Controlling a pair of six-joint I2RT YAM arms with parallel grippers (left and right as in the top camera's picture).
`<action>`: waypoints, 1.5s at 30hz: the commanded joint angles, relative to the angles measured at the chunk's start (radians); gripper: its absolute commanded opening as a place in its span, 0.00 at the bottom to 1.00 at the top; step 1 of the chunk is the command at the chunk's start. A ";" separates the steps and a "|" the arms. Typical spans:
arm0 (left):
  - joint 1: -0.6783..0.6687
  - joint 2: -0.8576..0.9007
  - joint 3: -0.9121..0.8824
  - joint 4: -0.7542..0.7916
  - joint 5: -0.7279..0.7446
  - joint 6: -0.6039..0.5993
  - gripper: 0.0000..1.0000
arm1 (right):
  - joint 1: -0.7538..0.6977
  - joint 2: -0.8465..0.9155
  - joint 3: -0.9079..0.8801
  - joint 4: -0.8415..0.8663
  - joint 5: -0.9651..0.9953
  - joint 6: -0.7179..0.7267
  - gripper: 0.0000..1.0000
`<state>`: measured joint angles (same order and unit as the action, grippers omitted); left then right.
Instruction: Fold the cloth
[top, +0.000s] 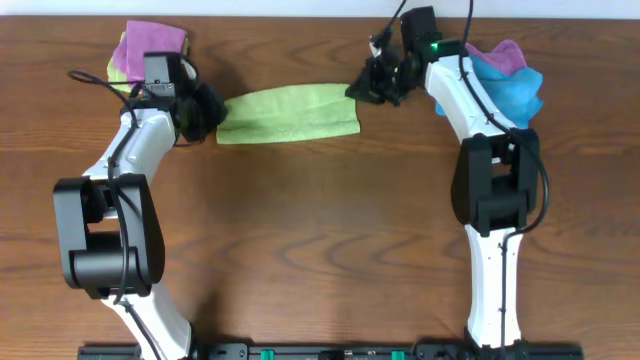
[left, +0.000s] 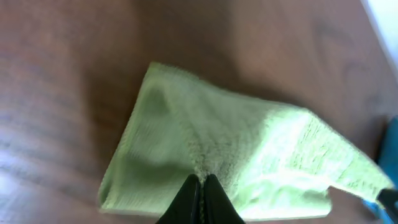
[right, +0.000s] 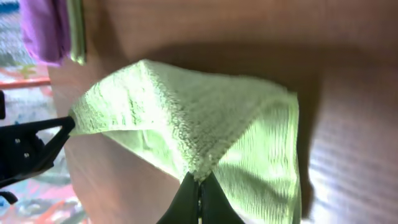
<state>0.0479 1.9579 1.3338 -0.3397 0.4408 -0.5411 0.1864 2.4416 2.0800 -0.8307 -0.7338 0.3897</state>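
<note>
At opposite ends of the cloth (top: 290, 113), left gripper (top: 219, 112) and right gripper (top: 356, 93) pinch it.

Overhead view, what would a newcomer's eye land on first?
A lime-green cloth stretches across the far middle of the table, the jaws of the left arm and right arm shut on its ends. A purple and yellow pile sits behind the left arm, a blue and purple pile behind the right.

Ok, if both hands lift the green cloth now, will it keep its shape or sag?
Likely sags: the green cloth drapes in soft folds from the left hand and right hand, each pinching an end. Its terry pile looks grippy, so slipping seems unlikely. Probably light: small pinches tent it.
</note>
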 joint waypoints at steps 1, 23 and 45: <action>0.017 0.000 0.014 -0.051 0.001 0.068 0.06 | 0.008 0.008 0.015 -0.029 -0.018 -0.047 0.02; 0.070 -0.023 0.020 -0.113 0.006 0.129 0.53 | -0.024 0.006 0.026 -0.123 -0.005 -0.108 0.83; -0.176 -0.057 0.101 -0.139 -0.475 0.265 0.06 | 0.138 0.005 0.259 -0.268 0.536 -0.235 0.01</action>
<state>-0.1024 1.9072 1.4204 -0.4881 0.1375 -0.2871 0.3195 2.4439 2.3306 -1.1053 -0.2798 0.1787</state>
